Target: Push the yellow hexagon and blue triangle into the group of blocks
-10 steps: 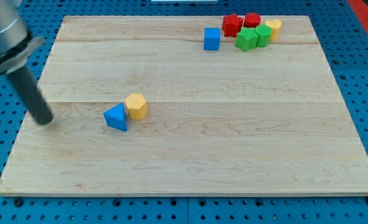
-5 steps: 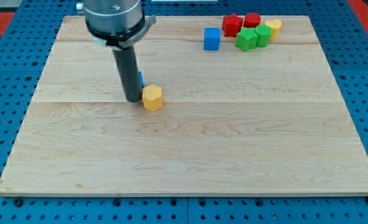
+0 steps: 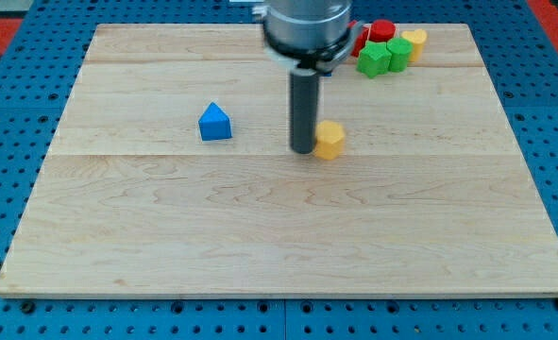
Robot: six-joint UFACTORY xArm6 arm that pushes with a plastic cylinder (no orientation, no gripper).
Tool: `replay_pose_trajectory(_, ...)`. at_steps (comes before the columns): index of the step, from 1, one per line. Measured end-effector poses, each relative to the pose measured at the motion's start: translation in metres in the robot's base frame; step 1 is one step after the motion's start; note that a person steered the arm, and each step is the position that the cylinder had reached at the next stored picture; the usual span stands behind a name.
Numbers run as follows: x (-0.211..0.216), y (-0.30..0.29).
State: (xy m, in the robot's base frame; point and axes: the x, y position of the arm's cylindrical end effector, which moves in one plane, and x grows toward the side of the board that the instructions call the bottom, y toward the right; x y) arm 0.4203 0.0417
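Note:
The yellow hexagon (image 3: pixel 330 140) sits near the board's middle, a little toward the view's top. My tip (image 3: pixel 303 149) stands on the board touching the hexagon's left side. The blue triangle (image 3: pixel 214 122) lies apart, to the view's left of my tip. The group sits at the view's top right: two red blocks (image 3: pixel 380 30), two green blocks (image 3: pixel 374 59) and a yellow block (image 3: pixel 414 42). My rod and the arm above it hide the group's left part.
The wooden board (image 3: pixel 260 236) rests on a blue pegboard table (image 3: pixel 0 189). The arm's grey body (image 3: pixel 307 24) hangs over the board's top edge.
My tip has swept to the view's right, pushing the yellow hexagon right with it. The blue triangle has come into view behind, left near where it was. The arm now hides the blue cube.

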Motion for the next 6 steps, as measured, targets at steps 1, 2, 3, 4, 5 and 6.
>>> replay_pose_trajectory(1, -0.018, 0.04)
replay_pose_trajectory(2, 0.021, 0.043)
replay_pose_trajectory(3, 0.005, 0.084)
replay_pose_trajectory(4, -0.047, 0.078)
replay_pose_trajectory(5, -0.085, 0.071)
replay_pose_trajectory(6, -0.007, 0.062)
